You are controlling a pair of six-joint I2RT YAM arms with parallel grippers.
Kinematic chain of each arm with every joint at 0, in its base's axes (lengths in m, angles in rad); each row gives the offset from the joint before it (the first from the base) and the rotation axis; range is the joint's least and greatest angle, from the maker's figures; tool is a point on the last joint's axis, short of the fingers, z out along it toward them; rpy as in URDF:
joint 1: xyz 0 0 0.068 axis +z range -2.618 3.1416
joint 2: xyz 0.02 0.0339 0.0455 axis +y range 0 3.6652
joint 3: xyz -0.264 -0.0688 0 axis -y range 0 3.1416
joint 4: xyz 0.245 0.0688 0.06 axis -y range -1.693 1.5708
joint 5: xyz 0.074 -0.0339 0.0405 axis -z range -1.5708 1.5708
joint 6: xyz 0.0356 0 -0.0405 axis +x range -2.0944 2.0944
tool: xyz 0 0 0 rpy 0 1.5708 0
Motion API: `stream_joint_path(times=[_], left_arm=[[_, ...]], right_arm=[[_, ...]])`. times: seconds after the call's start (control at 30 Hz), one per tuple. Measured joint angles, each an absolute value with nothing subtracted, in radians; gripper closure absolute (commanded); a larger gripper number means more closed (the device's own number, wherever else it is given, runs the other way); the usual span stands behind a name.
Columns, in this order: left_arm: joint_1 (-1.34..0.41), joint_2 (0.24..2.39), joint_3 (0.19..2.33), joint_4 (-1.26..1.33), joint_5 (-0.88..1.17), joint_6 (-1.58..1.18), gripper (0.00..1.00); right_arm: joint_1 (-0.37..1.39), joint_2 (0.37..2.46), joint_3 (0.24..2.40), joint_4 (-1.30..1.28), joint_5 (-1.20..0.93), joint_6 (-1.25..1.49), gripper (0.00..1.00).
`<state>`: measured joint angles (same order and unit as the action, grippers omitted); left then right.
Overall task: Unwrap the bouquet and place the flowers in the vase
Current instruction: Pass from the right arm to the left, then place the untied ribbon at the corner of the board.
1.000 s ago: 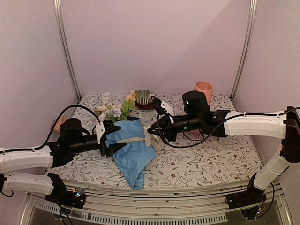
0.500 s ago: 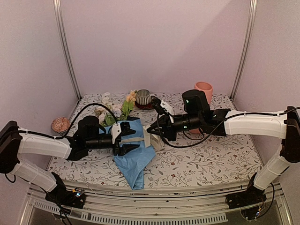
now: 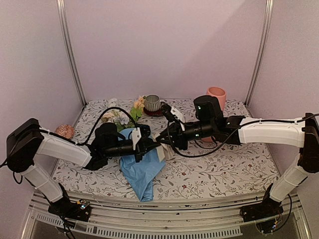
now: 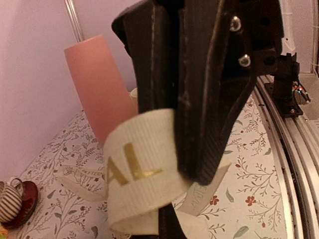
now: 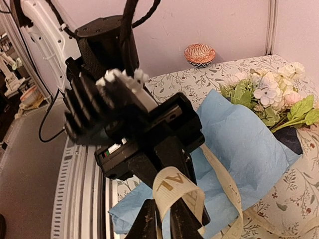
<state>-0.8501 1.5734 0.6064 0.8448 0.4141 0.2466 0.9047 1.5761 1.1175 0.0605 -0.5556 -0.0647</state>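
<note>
Floral tablecloth (image 3: 234, 164) holds one bouquet (image 3: 144, 174), one vase (image 3: 216, 93).

**A:** Surface?

**B:** Table (image 3: 229, 167), top printed with leaf sprigs and small red flowers. Metal rail (image 3: 174, 219) along the near edge.

**A:** Lying on it?

**B:** Bouquet (image 3: 142, 172), left of centre, on its side. Blue paper end toward the near edge, blooms (image 3: 118, 118) toward the far left.

**A:** Standing?

**B:** Vase (image 3: 216, 94), upright, far right by the back wall. Striped cup (image 3: 152, 103) on a red saucer (image 3: 154, 113), far middle, just beside the blooms.

**A:** Strays?

**B:** Orange patterned dome (image 3: 64, 131) at the left edge, apart from the rest. Cream ribbon (image 4: 77, 174), held up off the top.
</note>
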Motion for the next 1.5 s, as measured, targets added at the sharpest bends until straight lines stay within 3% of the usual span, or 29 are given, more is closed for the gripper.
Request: stream_joint_path(times=[0.1, 0.3, 0.4, 0.67, 0.93, 1.5], left_arm=[[-0.850, 1.548, 0.577, 0.887, 0.368, 0.234, 1.00], [-0.847, 1.344, 0.498, 0.841, 0.169, 0.209, 1.00], [-0.830, 1.176, 0.488, 0.751, 0.047, 0.196, 1.00], [-0.649, 0.791, 0.569, 0.258, -0.421, -0.059, 1.00], [-0.446, 0.700, 0.705, -0.223, -0.672, -0.337, 1.00], [-0.216, 0.541, 0.715, -0.481, -0.869, -0.565, 1.00]], right_arm=[[0.905, 1.576, 1.104, 0.070, -0.548, -0.061, 0.64], [0.905, 1.574, 1.071, 0.080, -0.450, -0.042, 0.43], [0.905, 1.555, 1.035, 0.102, -0.369, -0.035, 0.37], [0.902, 1.512, 0.994, 0.159, -0.159, 0.002, 0.36], [0.894, 1.511, 0.980, 0.189, 0.007, 0.054, 0.37], [0.889, 1.511, 0.967, 0.193, 0.062, 0.089, 0.38]])
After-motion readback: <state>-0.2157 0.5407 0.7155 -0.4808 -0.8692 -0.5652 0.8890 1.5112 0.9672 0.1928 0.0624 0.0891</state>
